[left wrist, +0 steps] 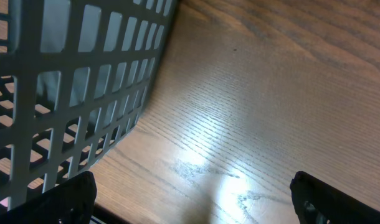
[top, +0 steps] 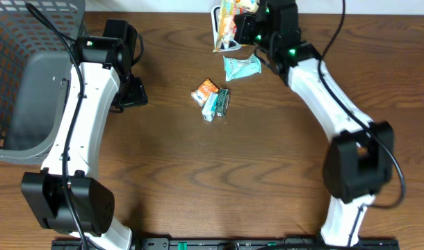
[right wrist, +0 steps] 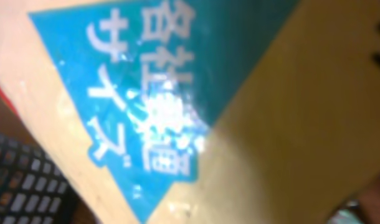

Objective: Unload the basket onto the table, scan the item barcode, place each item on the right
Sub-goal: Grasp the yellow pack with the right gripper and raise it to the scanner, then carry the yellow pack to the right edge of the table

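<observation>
I saw the right pincer (top: 254, 29) clamped shut on the snack packet (top: 231, 24), held right at its fingertips, its blue label filling that wrist's view. The left pincer (top: 132, 94) stood wide open and empty, with the basket (top: 17, 55) just beside it.

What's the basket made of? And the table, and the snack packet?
Basket: likely matte gray plastic, molded square grid. Table: wood or wood-look laminate, grain showing, glossy from the glare. Snack packet: shiny plastic film, probably; light glints on its print.

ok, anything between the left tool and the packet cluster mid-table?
No. Overhead shows only bare tabletop between the left tool and the packet cluster.
</observation>
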Controlling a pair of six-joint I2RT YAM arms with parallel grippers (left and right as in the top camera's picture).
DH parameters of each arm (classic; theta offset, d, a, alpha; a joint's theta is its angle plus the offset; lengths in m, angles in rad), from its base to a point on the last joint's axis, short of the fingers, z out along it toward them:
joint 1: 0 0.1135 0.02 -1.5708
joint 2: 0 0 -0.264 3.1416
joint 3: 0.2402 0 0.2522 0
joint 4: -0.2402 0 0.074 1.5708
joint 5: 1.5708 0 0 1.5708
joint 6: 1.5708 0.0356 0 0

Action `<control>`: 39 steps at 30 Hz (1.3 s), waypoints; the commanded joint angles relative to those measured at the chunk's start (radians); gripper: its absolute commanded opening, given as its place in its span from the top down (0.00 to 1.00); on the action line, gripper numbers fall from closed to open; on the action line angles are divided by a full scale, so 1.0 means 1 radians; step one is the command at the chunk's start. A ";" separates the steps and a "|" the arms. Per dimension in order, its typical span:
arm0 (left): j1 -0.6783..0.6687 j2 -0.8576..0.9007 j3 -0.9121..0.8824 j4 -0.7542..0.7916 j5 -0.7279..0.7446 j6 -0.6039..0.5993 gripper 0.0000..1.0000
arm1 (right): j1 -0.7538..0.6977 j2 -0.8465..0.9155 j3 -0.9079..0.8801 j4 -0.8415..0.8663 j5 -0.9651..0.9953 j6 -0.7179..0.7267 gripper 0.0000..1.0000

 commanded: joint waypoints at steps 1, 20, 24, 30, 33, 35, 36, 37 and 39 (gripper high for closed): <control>0.003 -0.001 -0.004 -0.003 -0.020 0.013 0.03 | -0.029 0.127 0.185 -0.053 -0.084 0.164 0.99; 0.003 -0.001 -0.004 -0.003 -0.020 0.013 0.02 | -0.114 0.365 0.459 -0.238 -0.367 0.394 0.99; 0.003 -0.001 -0.004 -0.003 -0.020 0.013 0.03 | -0.131 0.358 0.490 -0.289 -0.359 0.332 0.99; 0.003 -0.001 -0.004 -0.003 -0.020 0.013 0.02 | -0.227 0.320 0.572 -0.510 -0.299 0.167 0.99; 0.003 -0.001 -0.004 -0.004 -0.020 0.013 0.02 | -0.306 0.299 0.600 -0.668 -0.238 0.073 0.99; 0.003 -0.001 -0.004 -0.003 -0.020 0.013 0.02 | -0.372 0.295 0.612 -0.786 -0.162 0.000 0.99; 0.003 -0.002 -0.004 -0.003 -0.020 0.013 0.02 | -0.403 0.295 0.612 -0.832 -0.130 -0.039 0.99; 0.003 -0.001 -0.004 -0.003 -0.020 0.013 0.02 | -0.431 0.295 0.612 -0.867 -0.106 -0.073 0.99; 0.003 -0.001 -0.004 -0.003 -0.020 0.013 0.02 | -0.490 0.295 0.608 -0.926 -0.061 -0.155 0.99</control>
